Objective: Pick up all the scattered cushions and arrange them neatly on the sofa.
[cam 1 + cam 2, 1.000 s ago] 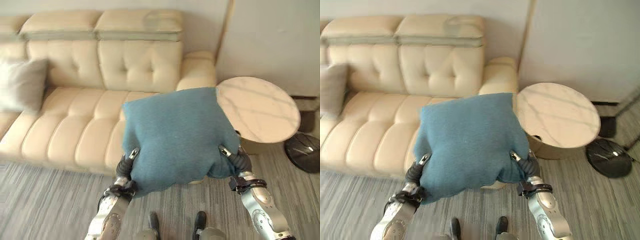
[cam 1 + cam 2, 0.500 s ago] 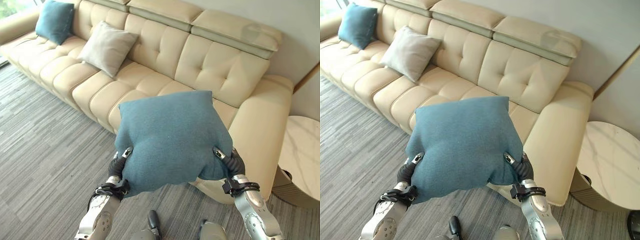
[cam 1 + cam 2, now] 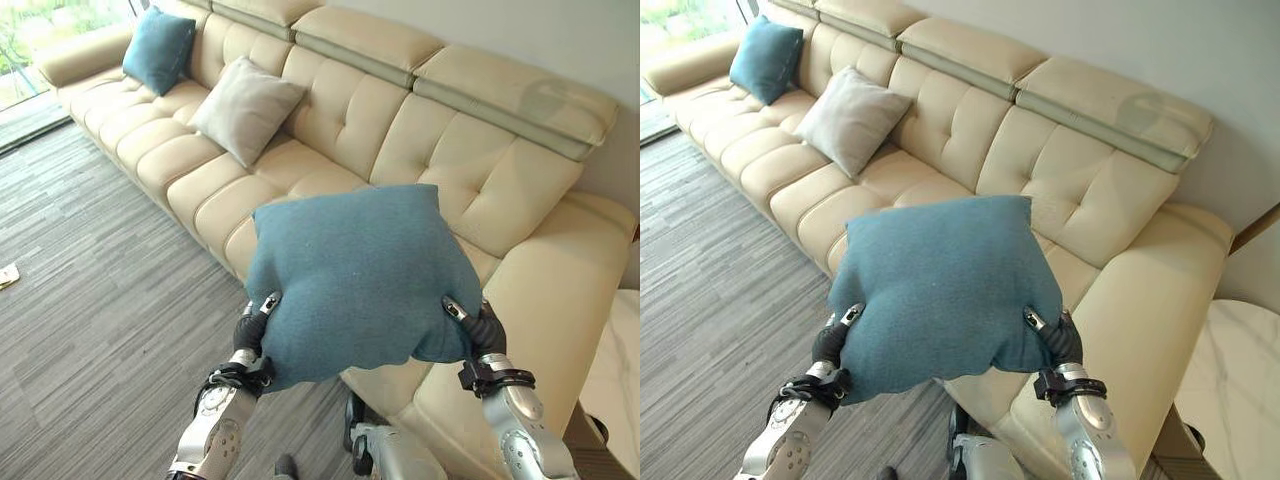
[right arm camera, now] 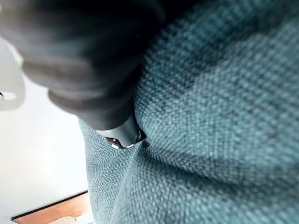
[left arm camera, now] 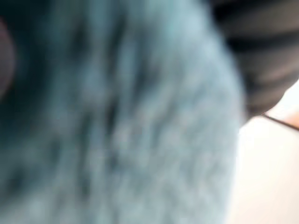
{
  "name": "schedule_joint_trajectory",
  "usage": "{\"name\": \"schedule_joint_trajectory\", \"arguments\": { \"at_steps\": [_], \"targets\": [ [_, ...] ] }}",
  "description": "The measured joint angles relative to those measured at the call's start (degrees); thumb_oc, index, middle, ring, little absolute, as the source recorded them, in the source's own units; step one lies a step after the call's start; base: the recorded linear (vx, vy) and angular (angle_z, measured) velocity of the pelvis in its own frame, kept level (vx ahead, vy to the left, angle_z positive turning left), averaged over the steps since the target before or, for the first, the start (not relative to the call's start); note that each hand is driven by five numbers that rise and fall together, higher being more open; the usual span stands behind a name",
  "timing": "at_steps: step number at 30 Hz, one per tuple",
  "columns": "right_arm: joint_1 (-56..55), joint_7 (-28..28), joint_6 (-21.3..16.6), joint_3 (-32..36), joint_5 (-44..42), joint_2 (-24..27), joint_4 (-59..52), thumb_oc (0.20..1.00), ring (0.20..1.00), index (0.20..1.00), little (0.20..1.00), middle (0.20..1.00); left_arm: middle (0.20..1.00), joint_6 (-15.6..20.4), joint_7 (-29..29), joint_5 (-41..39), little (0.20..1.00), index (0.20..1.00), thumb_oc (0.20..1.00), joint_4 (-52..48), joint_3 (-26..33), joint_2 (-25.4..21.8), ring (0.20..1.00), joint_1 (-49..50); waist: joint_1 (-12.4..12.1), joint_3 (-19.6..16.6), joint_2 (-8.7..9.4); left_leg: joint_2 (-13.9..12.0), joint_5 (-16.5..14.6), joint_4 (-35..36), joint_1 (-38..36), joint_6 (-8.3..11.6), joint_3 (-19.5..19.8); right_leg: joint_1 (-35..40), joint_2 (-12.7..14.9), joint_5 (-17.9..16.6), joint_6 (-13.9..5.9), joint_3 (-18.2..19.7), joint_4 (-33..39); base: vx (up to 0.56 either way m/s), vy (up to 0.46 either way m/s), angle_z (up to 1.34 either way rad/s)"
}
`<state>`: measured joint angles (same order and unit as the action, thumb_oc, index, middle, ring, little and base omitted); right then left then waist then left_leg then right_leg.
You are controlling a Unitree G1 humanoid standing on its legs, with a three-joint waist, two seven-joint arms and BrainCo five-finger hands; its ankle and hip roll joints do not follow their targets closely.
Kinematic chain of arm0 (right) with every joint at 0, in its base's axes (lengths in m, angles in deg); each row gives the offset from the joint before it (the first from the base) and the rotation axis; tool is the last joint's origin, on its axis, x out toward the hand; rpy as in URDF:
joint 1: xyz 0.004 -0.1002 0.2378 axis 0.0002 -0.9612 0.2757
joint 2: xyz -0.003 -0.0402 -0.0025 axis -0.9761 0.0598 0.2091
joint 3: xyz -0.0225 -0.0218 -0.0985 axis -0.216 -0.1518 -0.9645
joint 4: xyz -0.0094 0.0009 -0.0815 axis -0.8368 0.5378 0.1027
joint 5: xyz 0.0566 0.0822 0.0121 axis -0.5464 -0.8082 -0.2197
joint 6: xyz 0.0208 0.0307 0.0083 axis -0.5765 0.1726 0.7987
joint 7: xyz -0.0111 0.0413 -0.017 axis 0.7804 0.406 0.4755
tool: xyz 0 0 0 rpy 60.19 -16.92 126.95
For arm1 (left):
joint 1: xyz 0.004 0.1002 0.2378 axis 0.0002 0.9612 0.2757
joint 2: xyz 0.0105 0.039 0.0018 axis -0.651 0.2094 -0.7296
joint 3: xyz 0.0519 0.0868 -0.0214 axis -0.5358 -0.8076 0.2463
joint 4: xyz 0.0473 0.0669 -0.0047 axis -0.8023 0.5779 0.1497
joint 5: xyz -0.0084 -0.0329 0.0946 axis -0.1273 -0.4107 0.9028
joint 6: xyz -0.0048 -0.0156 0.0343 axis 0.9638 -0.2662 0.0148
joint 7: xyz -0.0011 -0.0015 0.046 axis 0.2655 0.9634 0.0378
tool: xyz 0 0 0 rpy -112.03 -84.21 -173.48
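Note:
I hold a large teal cushion (image 3: 360,275) up in front of me, over the front edge of the cream sofa (image 3: 480,190). My left hand (image 3: 252,330) grips its lower left corner and my right hand (image 3: 480,328) its lower right corner, each thumb pressed over the fabric, which dents at both grips. In the right wrist view the hand (image 4: 93,70) digs into the teal weave (image 4: 224,116). A grey cushion (image 3: 245,108) leans on the sofa back farther left, and a second teal cushion (image 3: 158,48) stands near the far left armrest.
Grey striped carpet (image 3: 90,330) spreads to the left of the sofa, with a small scrap (image 3: 5,275) lying on it. A pale marble side table (image 3: 1240,370) stands past the sofa's right armrest (image 3: 560,290).
The camera has swung left, so more of the sofa and its two cushions shows and the side table has slid to the right edge. The teal cushion stays held in both hands.

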<state>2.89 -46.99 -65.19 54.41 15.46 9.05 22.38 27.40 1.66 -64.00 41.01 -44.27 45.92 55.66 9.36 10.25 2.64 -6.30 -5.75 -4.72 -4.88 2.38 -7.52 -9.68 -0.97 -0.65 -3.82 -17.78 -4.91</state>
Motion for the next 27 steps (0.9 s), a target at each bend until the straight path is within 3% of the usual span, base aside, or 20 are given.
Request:
{"name": "schedule_joint_trajectory", "arguments": {
  "at_steps": [1, 3, 5, 6, 7, 8, 10, 11, 12, 13, 14, 17, 20, 23, 24, 27],
  "targets": [
    [0.13, 0.02, -0.01, 0.04, -0.15, 0.32, -0.02, 0.2, 0.2, 0.2, 0.2, 0.2, 0.2, 0.03, 0.07, 0.0, 0.2, 0.2, 0.2, 0.0, -0.34, -0.27, 0.2, -0.12, -0.02, 0.05, 0.05, -0.14, 0.18, -5.72, 1.74, 1.95, -1.02, 1.09, -0.5, 0.47, 0.61, 0.05, 1.26, 0.19, -0.12, -0.07],
    [-0.2, 0.05, -0.05, -0.04, -0.31, 0.3, -0.24, 0.2, 0.2, 0.2, 0.2, 0.2, 0.2, 0.04, 0.13, 0.0, 0.2, 0.2, 0.2, -0.01, -0.7, -0.59, 0.2, -0.19, -0.15, -0.09, 1.55, -0.22, -0.51, -17.81, 7.08, 3.96, -1.94, 3.44, -0.32, 0.44, 1.21, 1.09, 4.41, 0.16, -0.061, -0.38],
    [-0.2, 0.34, -0.1, -0.21, -0.37, 0.8, -0.35, 0.2, 0.2, 0.2, 0.2, 0.2, 0.2, 0.1, 0.12, -0.01, 0.2, 0.2, 0.2, 0.01, -0.63, -0.05, 0.2, 0.38, -1.07, -0.15, 1.62, 1.27, -0.89, -24.65, 10.65, 4.83, -0.42, 4.95, 0.18, 1.29, 0.01, 2.05, 5.16, 0.16, 0.002, -0.64],
    [-0.05, 0.32, -0.09, -0.06, -0.44, 1.02, -0.25, 0.2, 0.2, 0.2, 0.2, 0.2, 0.2, 0.22, 0.11, -0.02, 0.2, 0.2, 0.2, -0.07, -0.6, 1.26, 0.2, 0.42, -1.32, -0.08, 0.16, -0.05, -0.93, -22.94, 12.34, 4.19, -0.46, 3.83, -0.24, 4.74, -2.21, 1.85, 1.78, 0.14, 0.06, -0.43],
    [-0.04, 0.38, -0.13, 0.11, -0.45, 1.53, -0.86, 0.2, 0.2, 0.2, 0.2, 0.2, 0.2, 0.53, 0.13, -0.02, 0.2, 0.2, 0.2, -0.56, -0.44, 1.18, 0.2, 0.55, -1.59, -0.08, 0.17, -0.67, -1.11, -21.75, 13.0, 4.65, -0.44, 2.16, 0.36, 4.27, 2.41, 4.08, -2.7, 0.2, 0.095, -0.53],
    [-0.14, 0.51, -0.07, -0.42, -0.42, 2.04, -1.39, 0.2, 0.2, 0.2, 0.2, 0.2, 0.2, 0.43, 0.14, -0.01, 0.2, 0.2, 0.2, -0.5, -0.19, 0.23, 0.2, 0.6, -1.35, -0.15, 1.43, -1.09, -1.16, -18.57, 12.33, 4.42, -0.57, 2.84, 1.05, 2.83, 7.88, 4.58, -3.79, 0.24, 0.138, -0.43],
    [-0.28, 0.5, -0.09, -0.45, -0.42, 1.94, -1.31, 0.2, 0.2, 0.2, 0.2, 0.2, 0.2, 0.26, 0.15, -0.02, 0.2, 0.2, 0.2, -0.04, -0.27, 0.12, 0.2, 0.69, -1.11, -0.39, 1.11, -1.74, -0.77, -12.51, 11.89, 3.45, 1.24, 4.18, -0.02, 2.66, 6.87, 6.08, -1.94, 0.18, 0.117, -0.49],
    [0.31, 0.51, -0.09, -0.46, -0.42, 1.34, -0.84, 0.2, 0.2, 0.2, 0.2, 0.2, 0.2, 0.41, 0.16, -0.01, 0.2, 0.2, 0.2, -0.1, -0.15, -0.06, 0.2, 0.64, -2.09, -0.41, 1.34, -0.78, 1.2, -1.9, 10.42, 2.53, 4.56, 4.36, 0.02, 3.52, 2.11, 7.32, -1.35, 0.18, 0.158, -0.69],
    [0.35, 0.54, -0.11, -0.59, -0.42, 1.43, -0.86, 0.2, 0.2, 0.2, 0.2, 0.2, 0.2, 0.47, 0.14, -0.02, 0.2, 0.2, 0.2, -0.08, 0.01, -0.18, 0.2, 0.57, -2.06, -0.35, 1.47, -0.8, 2.34, 0.97, 10.5, 3.66, 5.84, 4.43, -0.17, 2.31, 3.7, 7.78, -1.52, 0.18, 0.157, -0.77],
    [0.34, 0.54, -0.1, -0.74, -0.42, 1.96, -0.76, 0.2, 0.2, 0.2, 0.2, 0.2, 0.2, 0.43, 0.14, -0.02, 0.2, 0.2, 0.2, -0.06, 0.41, 0.12, 0.2, 0.76, -2.09, -0.37, 1.32, -1.4, 3.44, 2.28, 10.49, 3.87, 6.3, 4.96, -0.56, 1.66, 6.96, 8.23, -1.44, 0.24, 0.241, -0.69],
    [0.25, 0.51, -0.11, -1.15, -0.44, 2.28, -0.12, 0.2, 0.2, 0.2, 0.2, 0.2, 0.2, 0.45, 0.06, -0.02, 0.2, 0.2, 0.2, -0.01, 0.53, 0.5, 0.2, 1.07, -2.38, -0.5, 0.59, -2.89, 4.66, 3.7, 10.85, 4.59, 8.82, 6.05, -1.85, 1.19, 7.74, 10.67, -0.63, 0.13, 0.134, -0.8],
    [0.16, 0.49, -0.11, -1.68, -0.41, 2.02, 0.05, 0.2, 0.2, 0.2, 0.2, 0.2, 0.2, 0.48, -0.02, -0.01, 0.2, 0.2, 0.2, 0.08, 1.04, 0.1, 0.2, 1.34, -2.27, -0.23, -0.12, -3.61, 6.48, 7.1, 12.65, 5.16, 12.97, 8.25, -3.22, 0.9, 8.16, 14.08, 0.97, 0.19, 0.272, -0.7],
    [-0.22, 0.52, -0.1, -1.57, -0.36, 2.45, 0.14, 0.2, 0.2, 0.2, 0.2, 0.2, 0.2, 0.52, 0.0, 0.0, 0.2, 0.2, 0.2, 0.06, 0.61, 0.23, 0.2, 2.02, -2.34, -0.28, -1.63, -3.29, 7.65, 7.61, 13.16, 4.34, 13.37, 10.07, -3.75, 0.56, 8.06, 17.64, 2.16, 0.19, 0.416, -0.72],
    [-2.09, 0.72, -0.02, -0.17, -0.15, 3.66, -0.12, 0.2, 0.2, 0.2, 0.2, 0.2, 0.2, 0.57, 0.29, 0.03, 0.2, 0.2, 0.2, 0.87, -0.84, 1.59, 0.2, 2.45, -1.15, -0.92, -6.41, -1.71, 7.76, 4.81, 13.54, 3.09, 13.01, 11.38, -3.45, 1.96, 5.93, 20.65, 2.21, 0.1, 0.338, -0.6],
    [-2.19, 0.69, 0.11, 0.01, -0.02, 4.04, -0.09, 0.2, 0.2, 0.2, 0.2, 0.2, 0.2, 0.61, 0.43, 0.04, 0.2, 0.2, 0.2, 0.85, -1.27, 1.74, 0.2, 2.53, -0.54, -1.07, -8.08, -0.98, 11.98, 5.98, 12.81, 2.66, 11.48, 10.81, -2.41, 2.32, 4.1, 22.33, 1.9, 0.06, 0.347, -0.64],
    [-1.93, 0.66, 0.25, -0.22, 1.01, 3.16, -0.12, 0.2, 0.2, 0.2, 0.2, 0.2, 0.2, 0.65, 0.42, 0.04, 0.2, 0.2, 0.2, 0.83, -1.11, 1.38, 0.2, 2.41, -0.78, -1.34, -7.59, 2.08, 14.62, 9.28, 11.02, -0.32, 5.34, 7.79, 1.67, 3.87, 0.74, 26.22, 0.04, 0.0, 0.249, -0.81]
  ]
}}
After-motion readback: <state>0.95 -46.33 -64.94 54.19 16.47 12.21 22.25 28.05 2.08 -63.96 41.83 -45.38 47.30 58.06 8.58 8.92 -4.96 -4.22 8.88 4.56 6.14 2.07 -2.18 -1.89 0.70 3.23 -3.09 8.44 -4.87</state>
